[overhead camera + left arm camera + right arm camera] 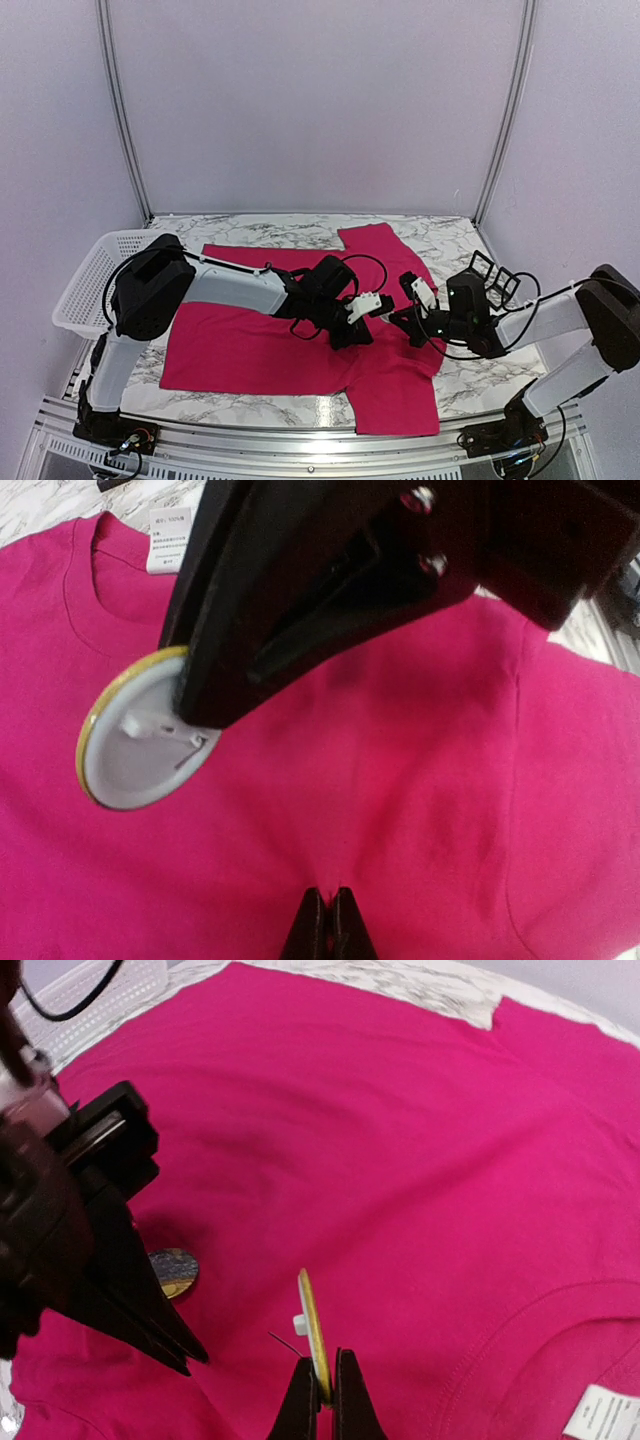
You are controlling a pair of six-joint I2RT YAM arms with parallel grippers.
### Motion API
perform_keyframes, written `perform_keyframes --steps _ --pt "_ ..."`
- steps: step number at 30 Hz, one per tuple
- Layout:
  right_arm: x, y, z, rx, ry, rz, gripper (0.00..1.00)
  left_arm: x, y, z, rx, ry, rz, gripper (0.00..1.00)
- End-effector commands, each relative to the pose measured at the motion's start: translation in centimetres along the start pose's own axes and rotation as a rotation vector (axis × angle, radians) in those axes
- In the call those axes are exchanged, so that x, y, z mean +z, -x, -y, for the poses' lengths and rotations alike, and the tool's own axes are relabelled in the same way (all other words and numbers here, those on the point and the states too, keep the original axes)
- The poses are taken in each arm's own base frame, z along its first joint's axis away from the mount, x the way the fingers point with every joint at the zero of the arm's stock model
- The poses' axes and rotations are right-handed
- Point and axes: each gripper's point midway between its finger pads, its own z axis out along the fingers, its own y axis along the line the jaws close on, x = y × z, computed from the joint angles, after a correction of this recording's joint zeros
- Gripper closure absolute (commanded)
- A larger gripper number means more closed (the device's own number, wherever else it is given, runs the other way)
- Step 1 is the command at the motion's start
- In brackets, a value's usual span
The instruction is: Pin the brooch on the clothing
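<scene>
The crimson-pink clothing lies flat on the marble table, its white neck label towards the right arm. My left gripper is shut on a small pinch of the shirt fabric, which puckers up into its tips. My right gripper is shut on the lower edge of the brooch, a round yellow-rimmed badge held upright just above the shirt. Its white back and open pin face the left gripper. In the top view the two grippers, left and right, nearly meet over the shirt's middle.
A second round badge with a dark blue and yellow face lies flat on the shirt beside the left gripper's fingers. A white plastic basket stands at the table's left edge.
</scene>
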Motion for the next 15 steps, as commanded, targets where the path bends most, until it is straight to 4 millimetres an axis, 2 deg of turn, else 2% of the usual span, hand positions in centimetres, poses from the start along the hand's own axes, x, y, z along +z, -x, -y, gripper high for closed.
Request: perform_keyframes --steps 1,5,8,15 --pt "0.0 2.5 -1.6 -0.183 0.024 0.136 1.00 -2.7 2.6 1.1 -0.045 -0.111 0.093 1.00" --pt "-0.3 2.4 -2.0 -0.243 0.009 0.178 1.00 -2.8 2.4 1.4 -0.071 -0.158 0.114 1.00" --pt "-1.1 2.1 -2.2 -0.272 -0.015 0.225 1.00 -2.8 2.2 1.6 -0.106 -0.178 0.114 1.00" --pt "-1.1 0.9 -3.2 -0.328 -0.049 0.229 1.00 -3.6 3.5 2.1 -0.113 -0.212 0.161 1.00"
